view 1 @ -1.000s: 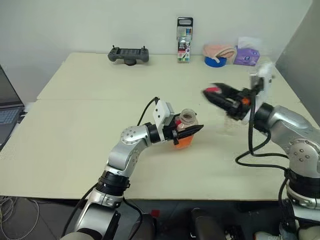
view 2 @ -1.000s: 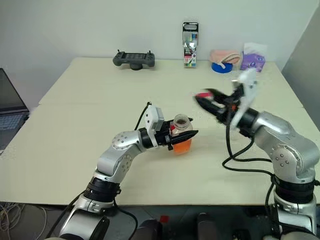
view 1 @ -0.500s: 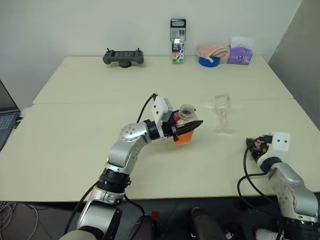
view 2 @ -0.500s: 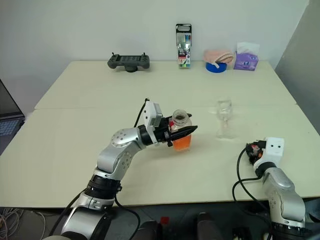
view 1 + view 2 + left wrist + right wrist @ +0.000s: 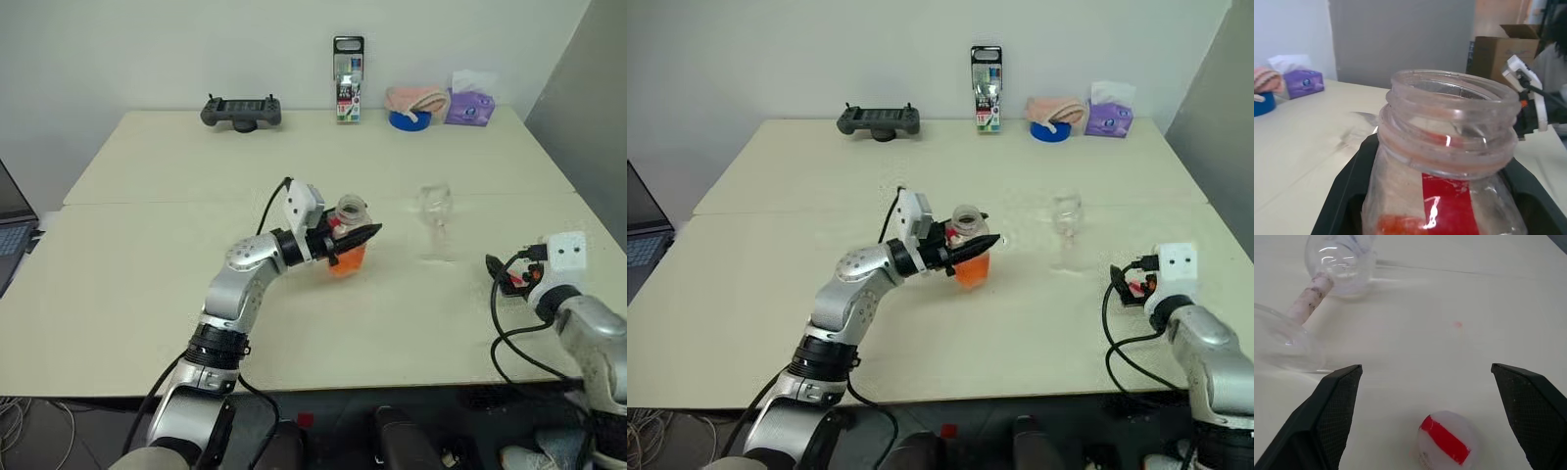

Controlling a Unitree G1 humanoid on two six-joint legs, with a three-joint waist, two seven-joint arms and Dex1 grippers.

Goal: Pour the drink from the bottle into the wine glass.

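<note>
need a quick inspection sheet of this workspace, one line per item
surface: pale table, a seam running across it.
job's things: bottle uncapped, orange-red drink low inside; wine glass lying flat to its right, apart from it; cap lying on the table.
clutter: game controller, marker pack, blue tape roll, pink cloth, tissue pack along the far edge.
grippers: left gripper shut on the bottle; right gripper open over the cap.
cables: black cable looping at the right wrist, another at the left.
surroundings: laptop at left, cardboard box, white wall.
</note>
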